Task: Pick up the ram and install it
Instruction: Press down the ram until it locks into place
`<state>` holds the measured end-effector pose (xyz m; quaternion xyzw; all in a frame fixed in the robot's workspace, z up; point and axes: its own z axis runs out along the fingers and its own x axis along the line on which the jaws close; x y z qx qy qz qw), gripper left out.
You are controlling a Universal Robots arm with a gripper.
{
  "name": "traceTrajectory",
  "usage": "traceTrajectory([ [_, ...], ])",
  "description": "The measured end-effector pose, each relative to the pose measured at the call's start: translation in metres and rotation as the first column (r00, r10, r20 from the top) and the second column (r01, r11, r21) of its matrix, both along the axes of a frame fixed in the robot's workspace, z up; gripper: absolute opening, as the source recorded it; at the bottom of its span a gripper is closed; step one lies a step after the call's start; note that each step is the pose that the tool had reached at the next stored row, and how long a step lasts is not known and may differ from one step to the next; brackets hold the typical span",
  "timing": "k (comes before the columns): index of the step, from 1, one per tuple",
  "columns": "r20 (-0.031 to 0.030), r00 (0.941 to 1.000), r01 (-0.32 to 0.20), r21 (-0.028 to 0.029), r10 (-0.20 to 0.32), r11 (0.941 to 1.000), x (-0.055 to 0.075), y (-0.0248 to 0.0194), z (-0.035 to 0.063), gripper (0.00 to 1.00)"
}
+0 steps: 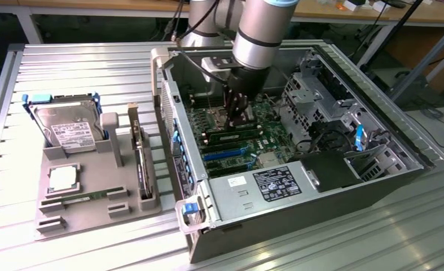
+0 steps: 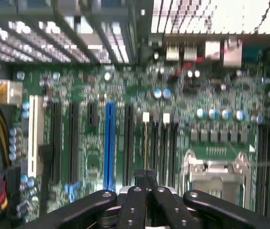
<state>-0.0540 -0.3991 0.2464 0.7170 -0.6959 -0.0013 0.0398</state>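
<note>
Hand [image 1: 237,119]: clenched, the two black fingers pressed flat together with nothing between them. In the wrist view their tips [image 2: 145,175] meet over the board, black linkage bars with bright rivets fanned out behind.

Ram [image 1: 230,136]: directly under my fingertips, a long narrow green stick with a row of dark chips, standing on edge on the motherboard [image 1: 241,158]. I cannot tell whether the tips touch its top edge.

Around the hand: green board crowded with small silver-capped cylinders; parallel long black slots, one blue slot [image 2: 109,143] and one white slot [image 2: 36,133] to one side of my fingers, a bright metal socket frame [image 2: 216,167] to the other.

Further out: open grey sheet-metal computer case [image 1: 297,226] lying on its side, perforated drive cages within. Black-and-white label [image 1: 278,183] on the boxed unit nearest the camera; text unreadable.

Well away from the hand, outside the case: grey moulded tray [image 1: 79,217] carrying a hard drive [image 1: 70,127] in a blue bracket, a square silver chip [image 1: 64,176], a dark card [image 1: 140,158] on edge and a second thin green stick [image 1: 82,197] in a slot.

Desk [image 1: 357,243]: ribbed aluminium slats. Wooden benches behind.
</note>
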Motion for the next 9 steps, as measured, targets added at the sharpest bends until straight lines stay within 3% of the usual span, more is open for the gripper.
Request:
traceTrajectory([
  [5,-0.0005,1.0,0.0,-0.0114,0.0,0.9999,-0.024,0.0012,0.0,0.1],
  [6,-0.0021,1.0,0.0,-0.017,0.0,0.9999,-0.024,0.0012,-0.001,0.1],
  [9,-0.0021,1.0,0.0,-0.0176,0.0,0.9998,-0.024,0.0011,-0.0096,0.1],
])
